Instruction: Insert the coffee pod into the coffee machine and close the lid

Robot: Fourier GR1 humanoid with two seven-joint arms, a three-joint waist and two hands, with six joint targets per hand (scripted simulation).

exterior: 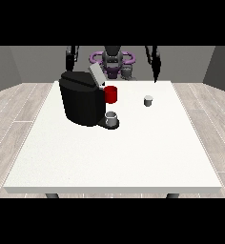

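Note:
A small grey-white coffee pod (148, 100) stands upright on the white table (114, 157), right of centre. The black coffee machine (81, 100) sits at the left, its grey lid (96, 74) tilted up and open, with a red part (111, 94) on its right side. A grey cup (112, 118) rests on the machine's base. The hand at the view's right (155, 64) hangs above the table's far edge, behind the pod, fingers straight down and holding nothing. The hand at the view's left (72, 57) hangs behind the machine, fingers relaxed and holding nothing.
The robot's torso (113, 61) with purple rings stands behind the table's far edge. Wide bare tabletop stretches from the machine and pod to the near edge. Wooden floor surrounds the table.

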